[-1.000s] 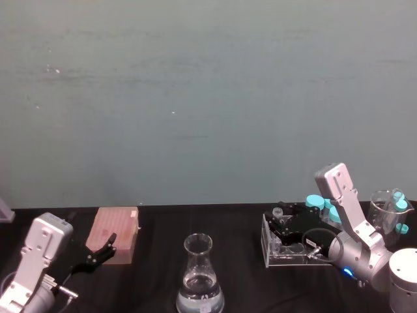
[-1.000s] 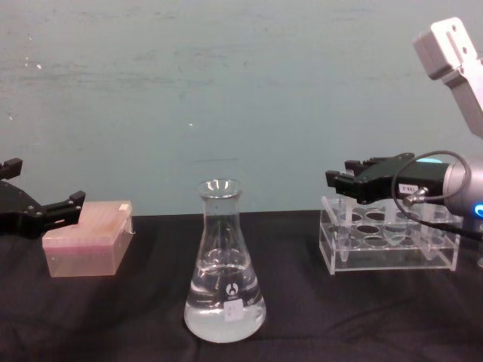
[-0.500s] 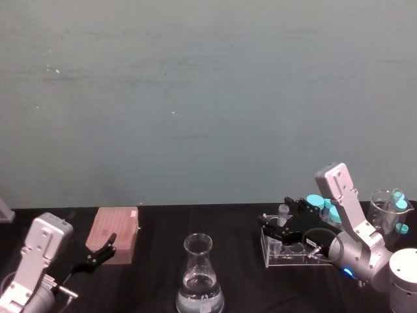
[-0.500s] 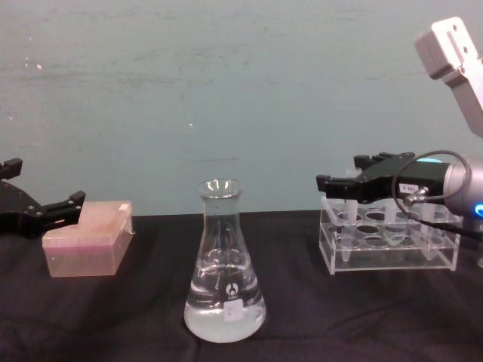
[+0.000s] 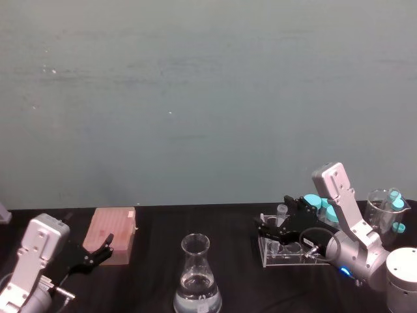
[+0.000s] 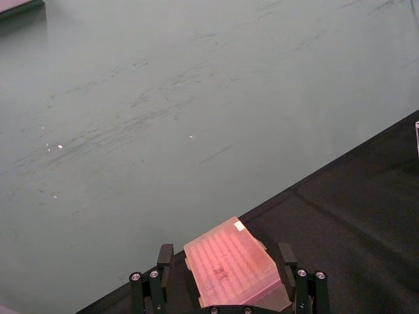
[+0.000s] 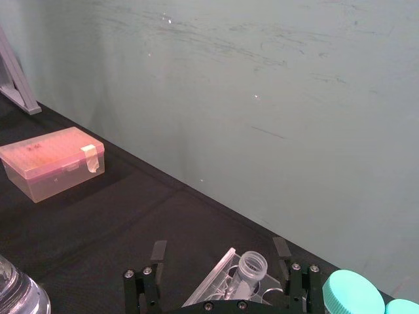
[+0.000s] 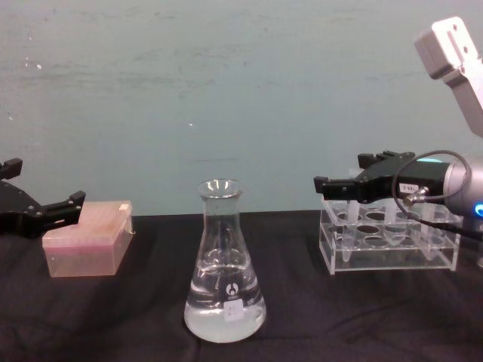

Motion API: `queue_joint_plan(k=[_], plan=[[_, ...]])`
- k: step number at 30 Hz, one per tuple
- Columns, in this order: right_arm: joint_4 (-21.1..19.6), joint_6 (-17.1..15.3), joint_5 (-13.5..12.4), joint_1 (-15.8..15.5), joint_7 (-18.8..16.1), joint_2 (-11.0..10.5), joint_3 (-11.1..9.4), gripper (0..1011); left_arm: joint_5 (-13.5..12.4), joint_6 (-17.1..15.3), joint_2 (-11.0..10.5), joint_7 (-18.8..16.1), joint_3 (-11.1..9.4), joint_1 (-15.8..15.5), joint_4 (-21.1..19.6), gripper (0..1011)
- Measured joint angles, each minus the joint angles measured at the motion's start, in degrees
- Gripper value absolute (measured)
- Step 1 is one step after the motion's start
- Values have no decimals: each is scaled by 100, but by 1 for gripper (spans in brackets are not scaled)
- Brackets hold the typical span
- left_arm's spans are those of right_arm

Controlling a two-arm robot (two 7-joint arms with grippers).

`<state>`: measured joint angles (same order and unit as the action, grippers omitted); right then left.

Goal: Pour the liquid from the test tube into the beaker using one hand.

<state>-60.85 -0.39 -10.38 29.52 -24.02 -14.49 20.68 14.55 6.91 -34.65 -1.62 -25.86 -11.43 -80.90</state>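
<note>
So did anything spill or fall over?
No, nothing looks spilled or tipped. The beaker stands upright with its liquid inside, and the right gripper is open around the test tube, which stands upright in the rack.

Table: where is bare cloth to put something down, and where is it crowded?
Bare black table lies between the pink box and the beaker, and between the beaker and the clear rack. The right end is crowded: rack, right claw at the test tube, teal-capped tubes. The left claw hangs beside the box.
</note>
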Motion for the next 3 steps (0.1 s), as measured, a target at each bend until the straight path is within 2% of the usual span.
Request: queue_joint_plan(k=[3], plan=[[0,0,0,0,0,0,0,1003,0,0,0,0,0,0,0,1000]])
